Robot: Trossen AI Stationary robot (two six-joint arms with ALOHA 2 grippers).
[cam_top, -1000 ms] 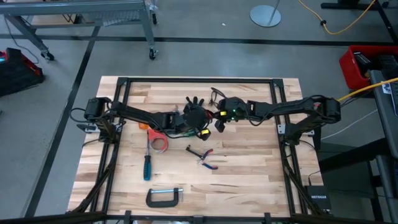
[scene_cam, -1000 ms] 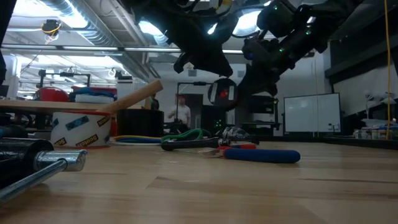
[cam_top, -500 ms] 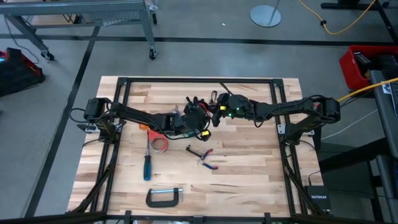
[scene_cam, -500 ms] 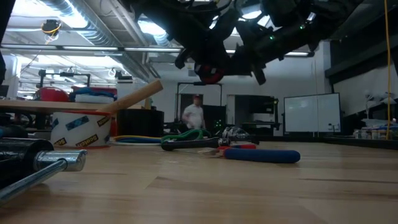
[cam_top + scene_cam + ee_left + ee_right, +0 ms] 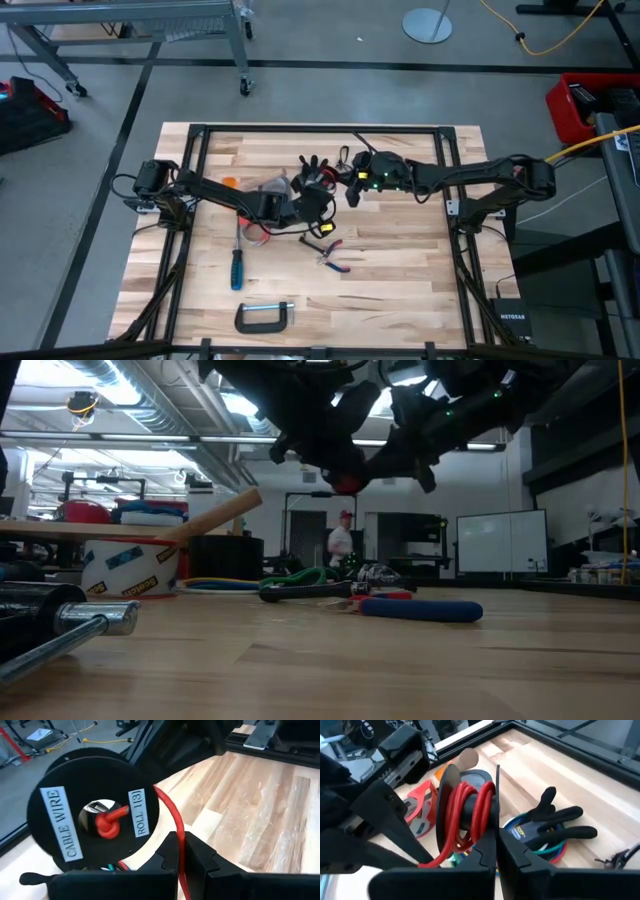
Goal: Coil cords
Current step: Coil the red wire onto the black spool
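Note:
A black spool labelled CABLE WIRE ROLL (3), wound with red wire, is held above the middle of the table between both grippers. It also shows in the low view. My right gripper, which shows in the high view, is shut on the spool. My left gripper, to its left in the high view, is shut on the red wire's loose run. A thin black cord lies on the table beyond them. My left gripper pinches the red wire's loose run between its two fingers, a short way from the spool. The wire runs along the gap from the spool's rim, curved, not straight. My right gripper pinches one black flange of the spool at its rim between its two fingers. The spool is lifted clear of the table, and the right wrist view shows it edge-on.
A black glove lies just beyond the grippers. A tape roll, a blue-handled screwdriver, red-handled pliers and a black C-clamp lie nearer the front edge.
My right gripper has gone up and a little toward the far edge with the spool. The spool has turned: its flat face no longer points at the low camera. My left gripper has moved slightly toward the near edge.

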